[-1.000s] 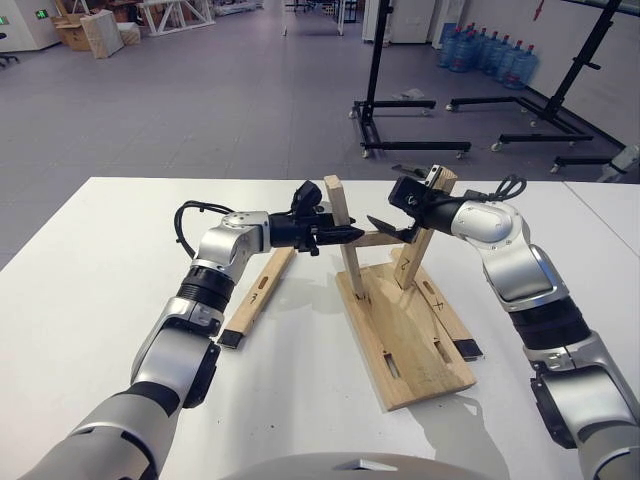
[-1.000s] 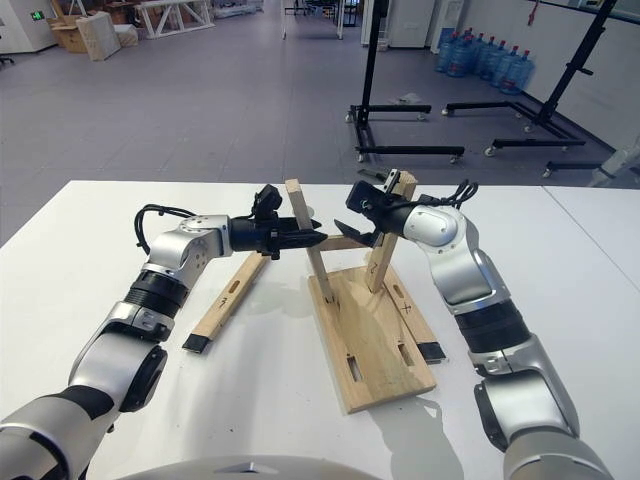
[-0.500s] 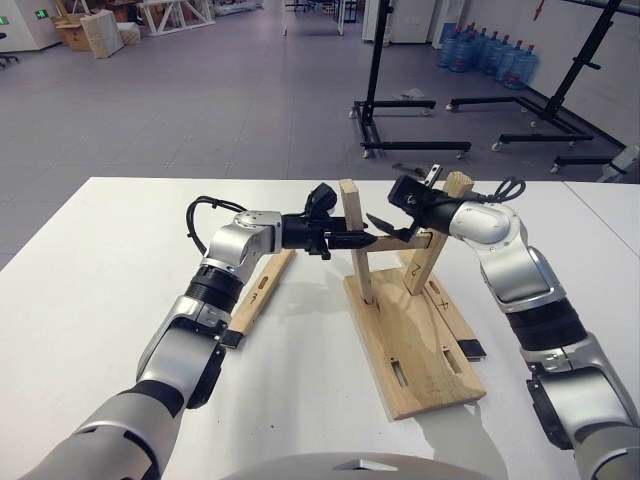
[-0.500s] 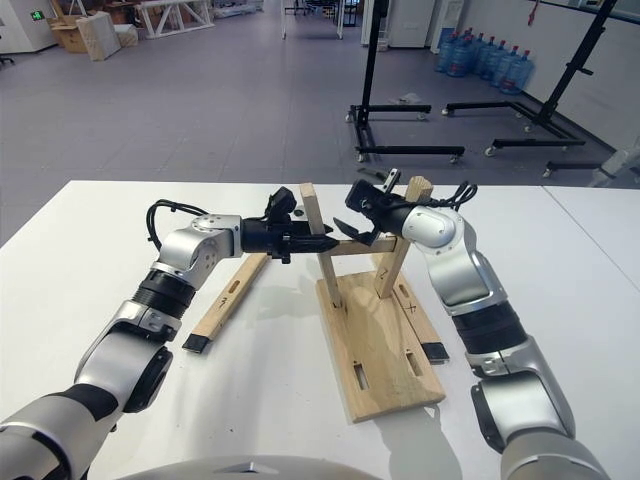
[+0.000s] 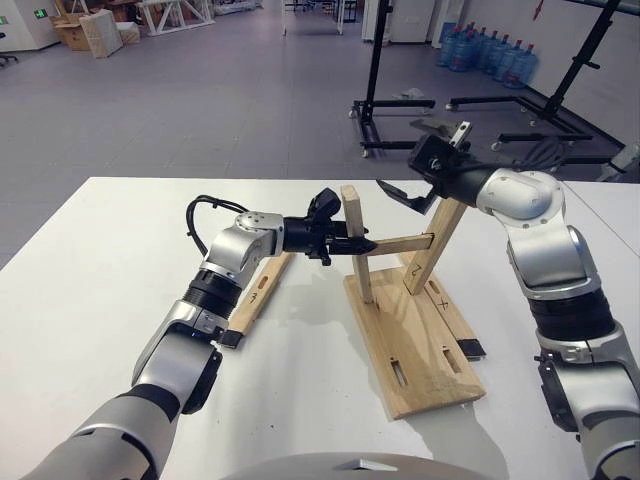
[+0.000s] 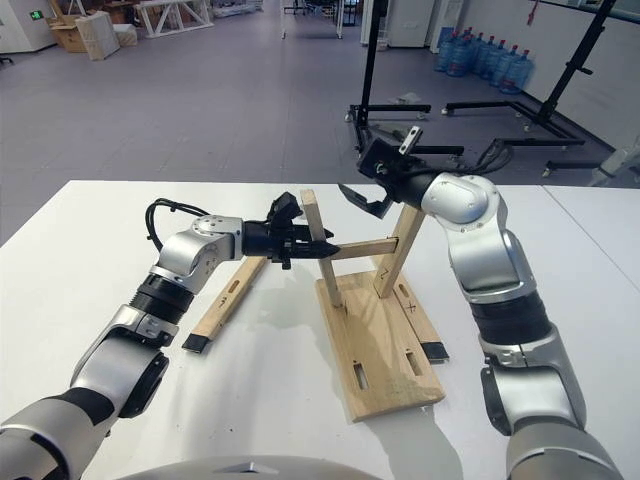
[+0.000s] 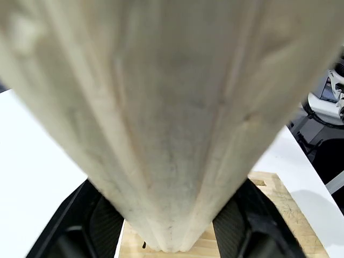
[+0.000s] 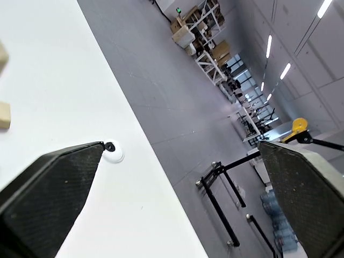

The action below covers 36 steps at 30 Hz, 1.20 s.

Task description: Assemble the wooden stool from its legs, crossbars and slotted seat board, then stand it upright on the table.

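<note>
**One claw on a leaning frame**

My left claw [image 5: 346, 243] is clamped on the left leg [image 5: 362, 272], its fingers on either side of the wood. My right claw [image 5: 412, 162] hangs wide open with nothing in it, just at 12 o'clock of the right leg's [image 5: 430, 250] top.

The seat board [image 5: 420, 350] lies flat on the desk [image 5: 90, 290]. Both legs stand in its far slots, joined by a crossbar [image 5: 400, 243].

I judge the risk to be racking. The right leg tilts and only one side is held, so a push or twist from my left claw could lever a leg out of its slot. The board may also skid, since the desk looks smooth and nothing pins it down. Whether the leg ends are fully seated I cannot tell.

The parts are pale, bare, square-section timber with fine lengthwise grain. The board is a flat rectangle with small rectangular slots. A spare leg [image 5: 258, 288] lies at the board's 9 o'clock and another loose leg [image 5: 457, 325] along its 3 o'clock edge, each with a black end cap.
</note>
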Each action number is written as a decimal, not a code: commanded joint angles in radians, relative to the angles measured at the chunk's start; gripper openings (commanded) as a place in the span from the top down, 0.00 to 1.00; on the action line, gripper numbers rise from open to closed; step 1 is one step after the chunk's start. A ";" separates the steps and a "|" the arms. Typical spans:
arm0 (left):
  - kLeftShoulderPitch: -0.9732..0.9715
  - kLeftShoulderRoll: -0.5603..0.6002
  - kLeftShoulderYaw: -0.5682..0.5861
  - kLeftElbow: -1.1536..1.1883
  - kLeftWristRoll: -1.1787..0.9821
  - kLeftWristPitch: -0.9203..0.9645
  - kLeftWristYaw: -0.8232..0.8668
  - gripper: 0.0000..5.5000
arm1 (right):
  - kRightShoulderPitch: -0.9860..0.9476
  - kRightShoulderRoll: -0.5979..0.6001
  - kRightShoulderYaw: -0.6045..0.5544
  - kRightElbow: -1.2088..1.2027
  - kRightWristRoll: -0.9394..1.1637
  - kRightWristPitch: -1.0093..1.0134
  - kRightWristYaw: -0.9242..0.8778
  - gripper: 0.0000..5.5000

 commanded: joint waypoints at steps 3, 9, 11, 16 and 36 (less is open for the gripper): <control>0.035 0.069 -0.043 0.109 0.136 -0.061 0.044 0.62 | 0.023 0.023 0.003 0.030 0.016 -0.005 -0.017 0.05; 0.024 0.079 -0.031 0.196 0.147 -0.127 0.042 0.62 | 0.046 0.048 0.020 0.022 0.015 -0.008 -0.023 0.05; 0.019 0.081 -0.028 0.215 0.145 -0.137 0.040 0.62 | 0.040 0.060 0.027 0.012 0.012 -0.009 -0.027 0.05; 0.015 0.072 -0.022 0.226 0.133 -0.142 0.037 0.62 | 0.084 0.087 0.073 0.027 -0.033 -0.064 -0.073 0.05; 0.012 0.044 -0.008 0.236 0.127 -0.137 0.027 0.62 | -0.186 0.092 -0.027 0.113 -0.003 -0.077 -0.150 0.05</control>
